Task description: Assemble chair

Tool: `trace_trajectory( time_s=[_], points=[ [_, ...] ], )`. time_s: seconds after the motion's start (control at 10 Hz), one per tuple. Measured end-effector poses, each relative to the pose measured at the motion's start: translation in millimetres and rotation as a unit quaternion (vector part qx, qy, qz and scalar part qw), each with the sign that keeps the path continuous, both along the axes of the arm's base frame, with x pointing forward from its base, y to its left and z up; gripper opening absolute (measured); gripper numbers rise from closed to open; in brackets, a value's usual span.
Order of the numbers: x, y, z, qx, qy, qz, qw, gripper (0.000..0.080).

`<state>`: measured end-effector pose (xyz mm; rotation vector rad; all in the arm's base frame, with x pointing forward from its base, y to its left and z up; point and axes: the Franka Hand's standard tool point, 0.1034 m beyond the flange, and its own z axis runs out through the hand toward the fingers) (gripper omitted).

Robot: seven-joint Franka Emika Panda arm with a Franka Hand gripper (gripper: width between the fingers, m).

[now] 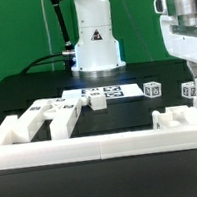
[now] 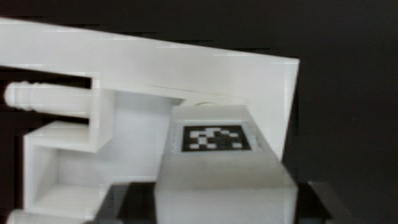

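At the exterior view's left, several matte white blocky plastic chair pieces (image 1: 48, 115) lie loose and close together on the black tabletop (image 1: 128, 111), behind the long low white border rail (image 1: 93, 146). In the middle lies the thin flat white marker board (image 1: 106, 90), and a small white tagged cube (image 1: 153, 87) stands near it.

I judge that the chair is at an early stage. I see no legs, seat and back joined together, so most of the joining is left to do.

At the right, the pincer (image 1: 195, 82) is closed on a small white tagged block (image 2: 217, 140). It holds the block over a large notched white plastic part (image 1: 180, 118), which shows a round peg (image 2: 45, 95) in the wrist view. Whether the block and the part touch, I cannot tell.
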<state>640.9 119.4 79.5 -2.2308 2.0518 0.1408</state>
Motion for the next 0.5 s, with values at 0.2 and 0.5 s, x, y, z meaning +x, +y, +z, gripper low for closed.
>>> trace_trajectory(
  time_s=[0.2, 0.5],
  points=[
    [0.1, 0.0, -0.1, 0.0, -0.001, 0.002, 1.0, 0.0299],
    [0.1, 2.0, -0.6, 0.0, -0.009, 0.055, 0.998, 0.0607]
  ],
)
